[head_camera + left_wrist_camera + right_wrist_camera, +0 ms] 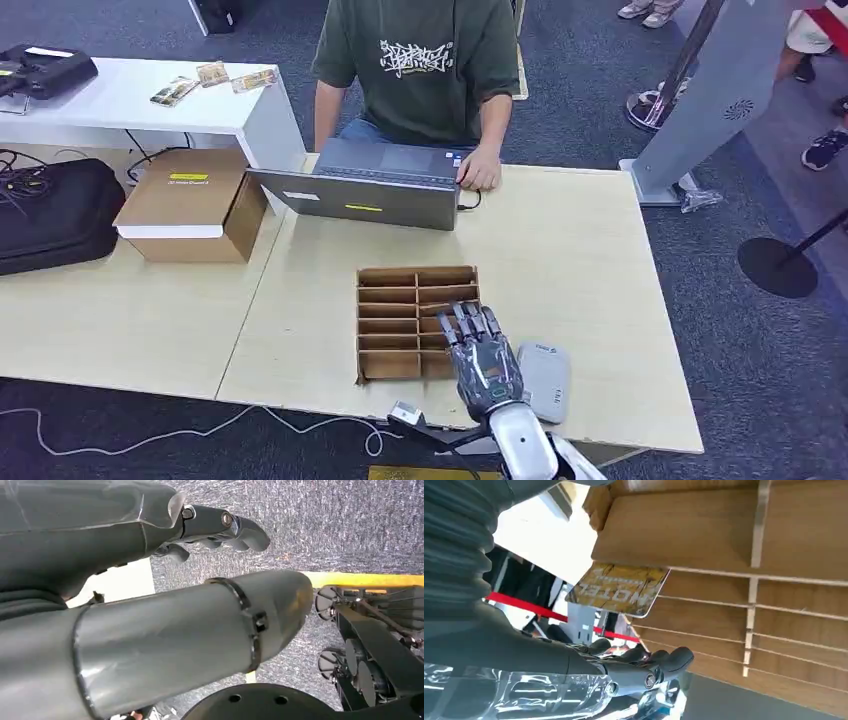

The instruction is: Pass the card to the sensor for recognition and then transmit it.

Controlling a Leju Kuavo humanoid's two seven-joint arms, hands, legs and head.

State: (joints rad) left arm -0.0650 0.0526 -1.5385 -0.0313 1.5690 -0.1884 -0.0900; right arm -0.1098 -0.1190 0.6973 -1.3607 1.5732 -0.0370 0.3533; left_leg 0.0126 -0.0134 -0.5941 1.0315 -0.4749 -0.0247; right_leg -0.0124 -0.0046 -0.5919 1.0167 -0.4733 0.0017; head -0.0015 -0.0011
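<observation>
Card stands in the slotted cardboard organizer, seemingly untouched by right hand.

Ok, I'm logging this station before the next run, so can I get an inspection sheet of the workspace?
Surface: pale wooden table, bare on its right side.
Job's things: brown slotted card box; card printed HOTEL standing in a slot; grey sensor beside the box.
Clutter: laptop; cardboard box; black bag.
Robot hands: right robot hand over the box's right column, holding nothing; left robot hand hangs over the carpet, fingers open.
Cables: white cable on the floor; black cables near the bag.
Surroundings: person at the laptop; grey kiosk stand.
</observation>
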